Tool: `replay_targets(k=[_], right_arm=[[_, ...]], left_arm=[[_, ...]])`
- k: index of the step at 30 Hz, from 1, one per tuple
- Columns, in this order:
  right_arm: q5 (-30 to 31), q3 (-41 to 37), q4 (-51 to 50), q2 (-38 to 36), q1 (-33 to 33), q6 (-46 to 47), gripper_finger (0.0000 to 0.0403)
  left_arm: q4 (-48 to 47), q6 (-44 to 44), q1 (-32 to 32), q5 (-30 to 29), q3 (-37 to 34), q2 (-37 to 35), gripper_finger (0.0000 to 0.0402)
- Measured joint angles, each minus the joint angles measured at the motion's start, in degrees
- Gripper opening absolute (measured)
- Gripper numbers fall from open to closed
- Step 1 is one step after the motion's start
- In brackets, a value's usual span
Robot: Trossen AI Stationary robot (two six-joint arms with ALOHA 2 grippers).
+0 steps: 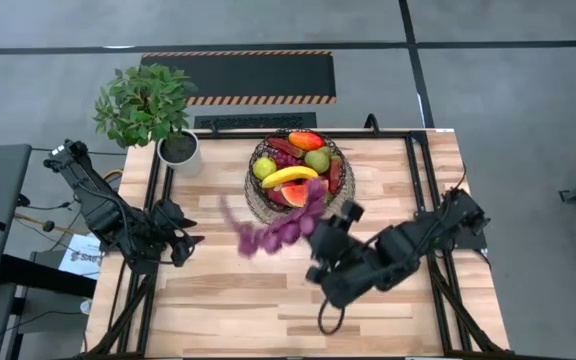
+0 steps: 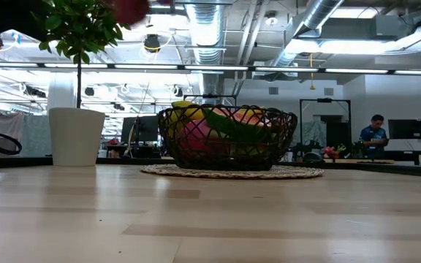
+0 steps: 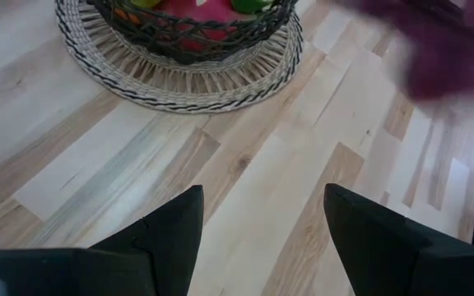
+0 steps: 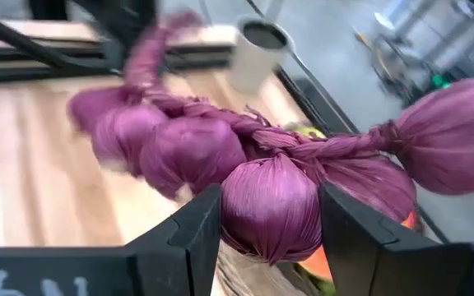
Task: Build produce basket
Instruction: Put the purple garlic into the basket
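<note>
The basket (image 1: 258, 200) stands on its wicker base (image 3: 179, 78) at the table's far middle. It holds produce: a banana (image 1: 288, 177), a watermelon slice (image 1: 290, 194), a green apple (image 1: 317, 159) and a red pepper (image 1: 306, 140). A long purple string of bulbs (image 1: 273, 230) hangs in the air just in front of the basket, with my right gripper (image 1: 316, 232) shut on it. My left gripper (image 1: 190, 242) waits open at the table's left, above bare wood (image 3: 262, 205). My right gripper pinches one bulb (image 4: 270, 210) of the purple string between its two fingers, some way along the braid. The fingers come slanting down from the table's near right. The string is lifted clear of the table, its other bulbs (image 4: 188, 152) trailing to both sides.
A white pot with a leafy plant (image 1: 178, 150) stands at the far left corner, left of the basket. Bare wood lies across the table's near half. A cable (image 1: 328, 318) loops below the right arm. A person (image 2: 375, 135) is far off in the room.
</note>
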Motion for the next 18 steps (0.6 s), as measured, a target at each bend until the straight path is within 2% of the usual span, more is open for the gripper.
replay_targets(k=[6, 13, 18], right_arm=[[0.0, 0.0, -10.4, -1.9, -2.3, 7.9, 0.0193], [1.2, 0.0, -16.3, -1.9, -3.1, 12.8, 0.0191], [3.6, 0.0, -16.7, -1.9, -4.4, 14.1, 0.0193]], left_arm=[[0.0, 0.0, 0.0, -0.1, 0.0, 0.0, 0.0237], [0.0, -0.3, 0.0, -1.9, 0.0, 0.0, 0.0237], [0.0, -0.4, 0.0, -1.9, 0.0, 0.0, 0.0237]])
